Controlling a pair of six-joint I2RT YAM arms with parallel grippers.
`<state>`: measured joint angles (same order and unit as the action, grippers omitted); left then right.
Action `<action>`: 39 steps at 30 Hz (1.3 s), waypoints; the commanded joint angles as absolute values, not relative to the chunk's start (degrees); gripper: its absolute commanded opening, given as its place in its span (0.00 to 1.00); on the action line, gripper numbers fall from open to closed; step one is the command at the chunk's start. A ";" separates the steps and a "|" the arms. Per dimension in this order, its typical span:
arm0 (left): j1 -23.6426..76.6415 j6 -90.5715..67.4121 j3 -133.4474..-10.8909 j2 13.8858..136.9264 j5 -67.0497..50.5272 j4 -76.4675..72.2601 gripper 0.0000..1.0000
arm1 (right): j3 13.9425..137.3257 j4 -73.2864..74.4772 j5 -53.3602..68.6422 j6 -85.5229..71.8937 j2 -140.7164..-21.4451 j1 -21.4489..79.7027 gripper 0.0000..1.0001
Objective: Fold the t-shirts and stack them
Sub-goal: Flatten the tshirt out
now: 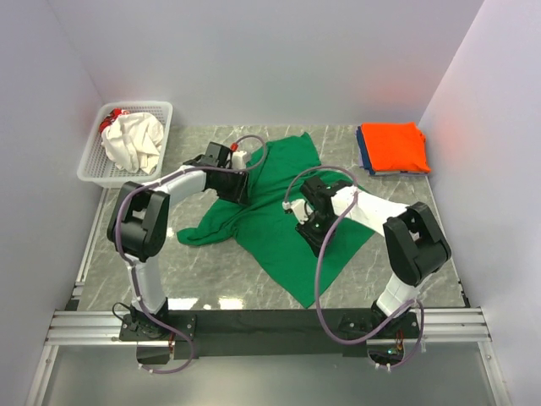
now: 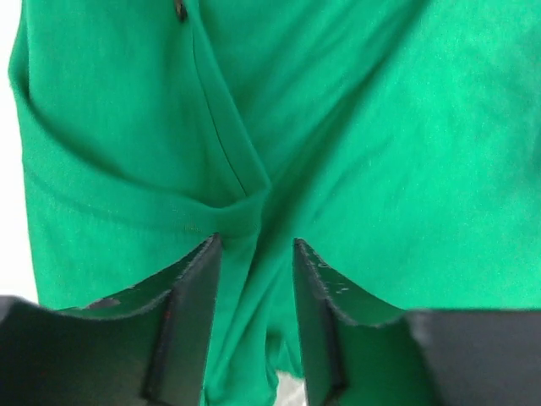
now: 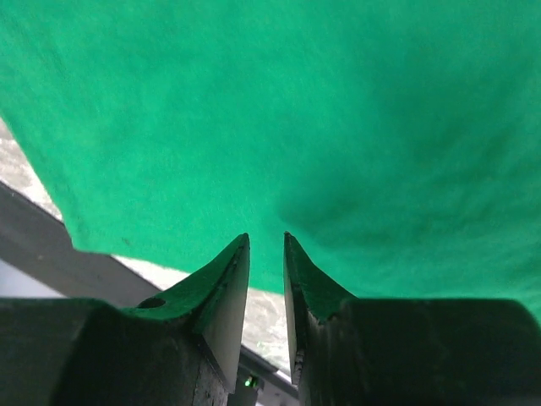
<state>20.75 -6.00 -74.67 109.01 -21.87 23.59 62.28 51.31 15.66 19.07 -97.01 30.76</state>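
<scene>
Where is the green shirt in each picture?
Top view: the green t-shirt lies spread across the middle of the table, between both arms.
Left wrist view: it fills nearly the whole picture, beyond the jaws.
Right wrist view: it fills the upper part.
Shared landmark: the grey marble table under it.

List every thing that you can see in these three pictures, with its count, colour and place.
dark green cloth t-shirt: one, green, spread crumpled at the table's middle, under both grippers.
bright orange cloth t-shirt: one, orange, folded, top of the stack at the far right.
blue cloth t-shirt: one, blue, folded under the orange one; only its edge shows.
cream-white crumpled cloth: one bundle, inside the basket.
red item: one, red, in the basket; unclear what.
white plastic lattice basket: one, white, far left.
grey marble-patterned table: one, grey.
left gripper: black, over a green fold.
right gripper: black, tips at the green cloth.
</scene>
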 commanded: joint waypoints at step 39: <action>31.55 -7.65 -85.87 114.78 3.68 26.54 0.46 | 57.83 49.39 2.99 20.48 -100.55 37.35 0.24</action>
<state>30.55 -6.42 -82.54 113.36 -2.39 25.47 59.96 50.09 3.66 19.77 -100.62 37.36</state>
